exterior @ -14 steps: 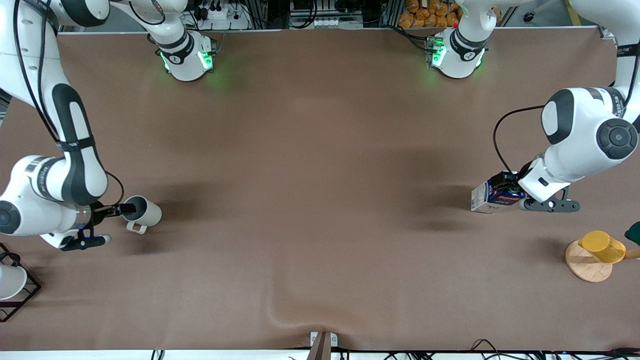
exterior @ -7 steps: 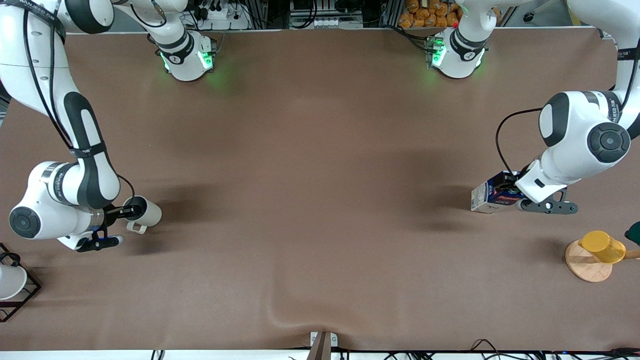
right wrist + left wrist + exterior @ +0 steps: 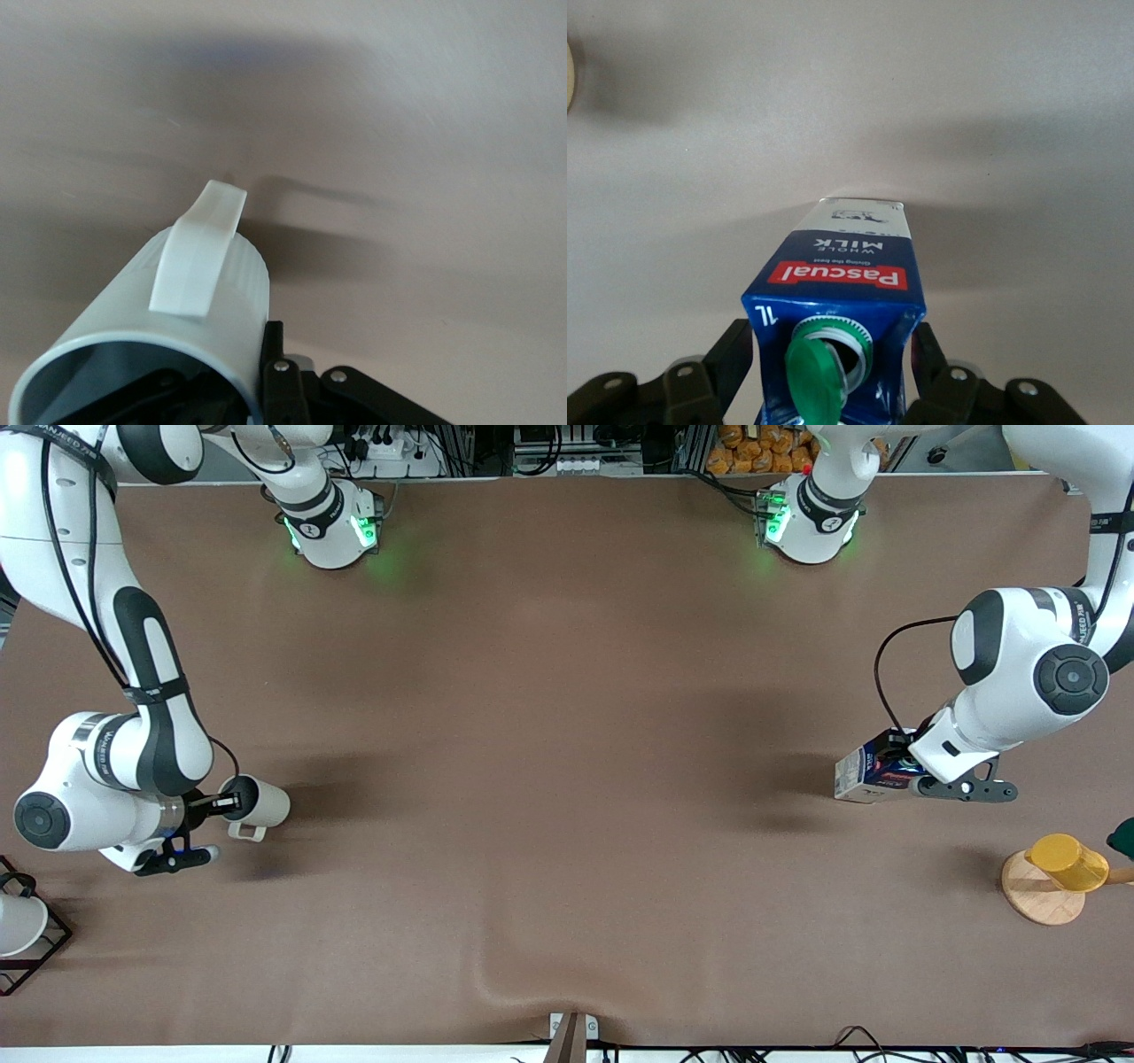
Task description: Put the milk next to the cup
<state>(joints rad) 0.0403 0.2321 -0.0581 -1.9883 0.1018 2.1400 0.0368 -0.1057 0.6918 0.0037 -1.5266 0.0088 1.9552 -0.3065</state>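
- Toward the left arm's end of the table, at about three o'clock in the front view, the left gripper pinches the milk by its gable top, one finger on each side of the carton.
- Seen from the left wrist, the milk shows its dark blue top, red label band and green cap, with the black fingers pressed against both flanks.
- At about nine o'clock in the front view, toward the right arm's end, the right gripper grips the cup at its rim, one finger inside the mouth.
- From the right wrist, the cup stands upright, handle uppermost in that picture and grey interior visible.
- Milk and cup are well apart, at the two ends of the table.
- A yellow cup sits on a round wooden stand, nearer to the front camera than the milk, at about four o'clock.
- A white cup rests in a black wire rack at about eight o'clock, nearer to the front camera than the right gripper.
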